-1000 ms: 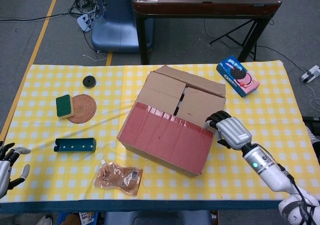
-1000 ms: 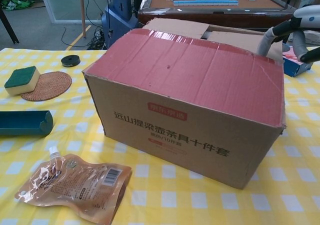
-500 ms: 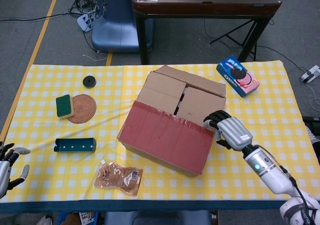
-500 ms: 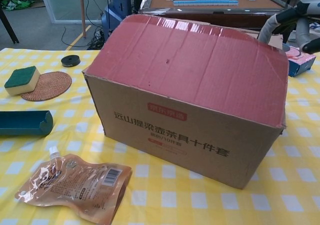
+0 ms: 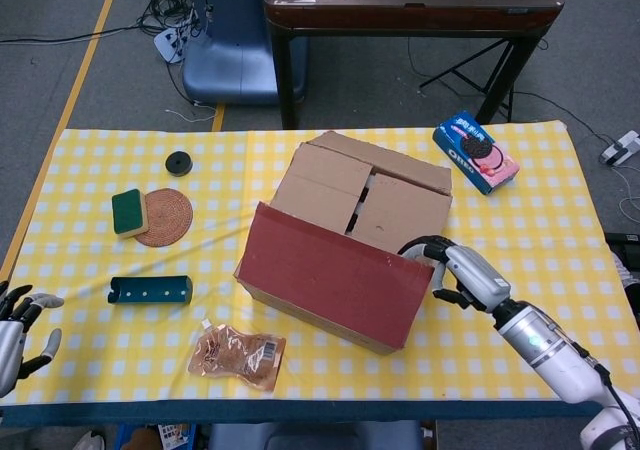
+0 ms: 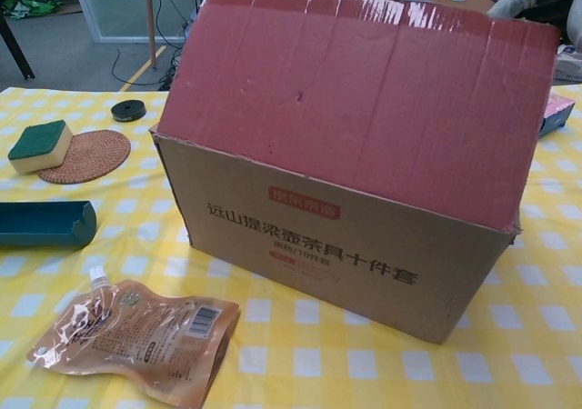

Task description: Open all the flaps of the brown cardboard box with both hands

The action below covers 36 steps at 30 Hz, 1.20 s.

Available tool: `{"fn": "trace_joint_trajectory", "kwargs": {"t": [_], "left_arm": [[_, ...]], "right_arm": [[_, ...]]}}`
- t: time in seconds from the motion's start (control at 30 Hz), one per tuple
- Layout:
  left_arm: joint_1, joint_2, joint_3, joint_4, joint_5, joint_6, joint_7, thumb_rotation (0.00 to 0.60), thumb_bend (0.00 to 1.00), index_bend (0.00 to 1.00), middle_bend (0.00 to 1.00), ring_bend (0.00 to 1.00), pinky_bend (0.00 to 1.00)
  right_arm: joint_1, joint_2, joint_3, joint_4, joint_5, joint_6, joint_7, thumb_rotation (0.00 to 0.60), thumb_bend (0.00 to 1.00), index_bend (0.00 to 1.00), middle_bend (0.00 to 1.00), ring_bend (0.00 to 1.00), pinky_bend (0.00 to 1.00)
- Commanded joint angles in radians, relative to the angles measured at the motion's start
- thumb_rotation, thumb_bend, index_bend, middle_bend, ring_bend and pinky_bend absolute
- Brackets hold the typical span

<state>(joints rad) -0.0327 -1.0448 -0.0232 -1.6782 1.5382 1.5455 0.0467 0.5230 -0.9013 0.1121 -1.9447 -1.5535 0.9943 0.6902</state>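
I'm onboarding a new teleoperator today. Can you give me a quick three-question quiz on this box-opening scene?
1. True or false: the red flap of the cardboard box is lifted off the box top.
2. Which hand is at the flap's corner? A) left hand B) right hand C) both
3. What lies on the woven coaster?

Key:
1. True. In the chest view it stands up steeply.
2. B. The right hand has its fingers at the flap's right corner; the left hand is at the table's near left edge, fingers apart, holding nothing.
3. The green sponge, overlapping its left edge.
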Motion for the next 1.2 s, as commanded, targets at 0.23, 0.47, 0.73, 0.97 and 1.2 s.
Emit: {"fn": "trace_joint_trajectory", "kwargs": {"t": [0.23,0.47,0.73,0.97,1.2], "left_arm": [[0.000,0.001,0.001,-0.005,0.000,0.000,0.008,0.600,0.44,0.42,0.32,0.16,0.00],[0.002,0.004,0.001,-0.007,0.000,0.003,0.008,0.600,0.44,0.42,0.32,0.16,0.00],[0.006,0.009,0.002,-0.009,0.000,0.009,0.008,0.600,0.44,0.42,0.32,0.16,0.00],[0.008,0.012,0.002,-0.013,0.003,0.012,0.012,0.600,0.44,0.42,0.32,0.16,0.00],[0.008,0.013,0.004,-0.021,0.008,0.015,0.020,0.600,0.44,0.42,0.32,0.16,0.00]], "right_arm": [[0.028,0.046,-0.083,0.031,-0.236,0.061,0.476,0.600,0.81,0.36,0.28,0.17,0.12],[0.059,0.033,-0.139,0.072,-0.343,0.129,0.645,0.600,0.37,0.36,0.27,0.17,0.12],[0.088,0.025,-0.190,0.088,-0.394,0.171,0.697,0.600,0.23,0.34,0.27,0.17,0.12],[0.120,0.059,-0.237,0.078,-0.445,0.206,0.763,0.600,0.21,0.32,0.27,0.17,0.12],[0.158,0.090,-0.290,0.094,-0.507,0.225,0.812,0.600,0.33,0.29,0.26,0.17,0.12]]}}
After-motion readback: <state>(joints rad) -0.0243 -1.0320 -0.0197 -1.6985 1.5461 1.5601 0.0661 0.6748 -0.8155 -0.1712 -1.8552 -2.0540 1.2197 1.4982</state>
